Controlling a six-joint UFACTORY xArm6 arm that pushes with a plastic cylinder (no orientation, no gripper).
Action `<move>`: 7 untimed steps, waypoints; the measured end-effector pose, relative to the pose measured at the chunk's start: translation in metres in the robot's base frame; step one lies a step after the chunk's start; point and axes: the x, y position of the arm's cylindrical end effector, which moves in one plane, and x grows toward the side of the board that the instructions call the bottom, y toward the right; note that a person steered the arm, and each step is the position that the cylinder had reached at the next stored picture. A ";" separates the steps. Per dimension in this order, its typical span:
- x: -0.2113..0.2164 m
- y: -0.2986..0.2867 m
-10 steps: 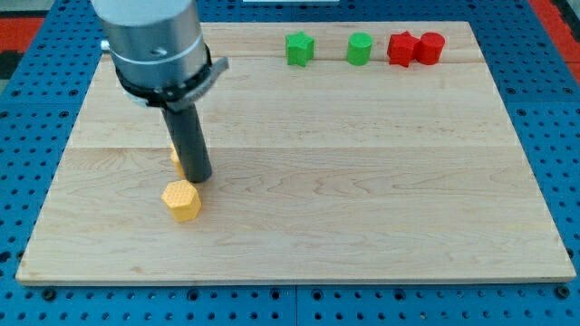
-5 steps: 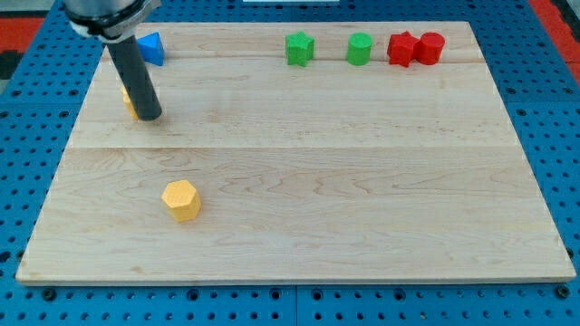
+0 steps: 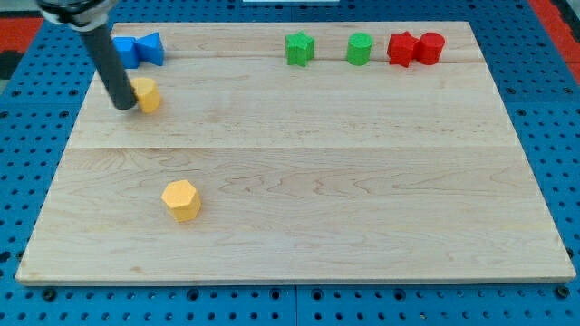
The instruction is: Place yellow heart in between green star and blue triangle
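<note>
The yellow heart (image 3: pixel 146 93) lies near the board's upper left. My tip (image 3: pixel 121 105) rests right against its left side. The blue triangle (image 3: pixel 150 47) sits at the top left edge, just above the heart, with another blue block (image 3: pixel 125 50) touching its left side. The green star (image 3: pixel 299 48) stands at the top edge, right of centre-left, well to the right of the heart.
A yellow hexagon block (image 3: pixel 181 200) lies in the lower left. A green cylinder (image 3: pixel 359 48), a red block (image 3: pixel 401 48) and a red cylinder (image 3: pixel 430 47) line the top edge at the right. The wooden board (image 3: pixel 362 181) sits on a blue pegboard.
My tip moved up and to the left, from near the yellow hexagon to the heart's left side. The heart moved up the board with it and now shows fully.
</note>
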 end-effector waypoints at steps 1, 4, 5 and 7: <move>-0.008 0.034; -0.068 0.048; -0.080 0.042; -0.095 0.083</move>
